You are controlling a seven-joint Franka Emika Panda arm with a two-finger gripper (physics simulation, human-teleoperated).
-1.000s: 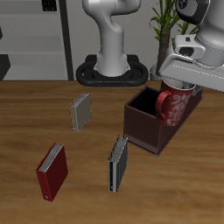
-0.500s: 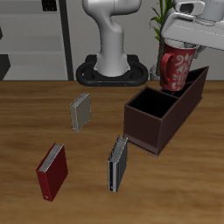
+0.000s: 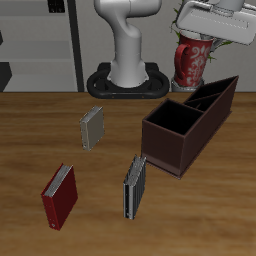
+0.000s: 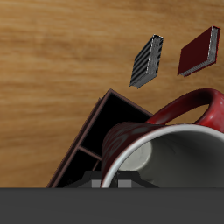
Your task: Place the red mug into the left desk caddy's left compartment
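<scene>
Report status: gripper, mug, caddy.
Gripper shut on red mug, held in the air above the caddy. Caddy compartments look empty. Nothing between mug and caddy.

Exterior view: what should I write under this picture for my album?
The robot's hand holds the red mug high above the long brown caddy, with three books on the table.

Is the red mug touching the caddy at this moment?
Apart. In the exterior view the red mug hangs from the gripper, clearly above the caddy, with the background visible between them.
</scene>
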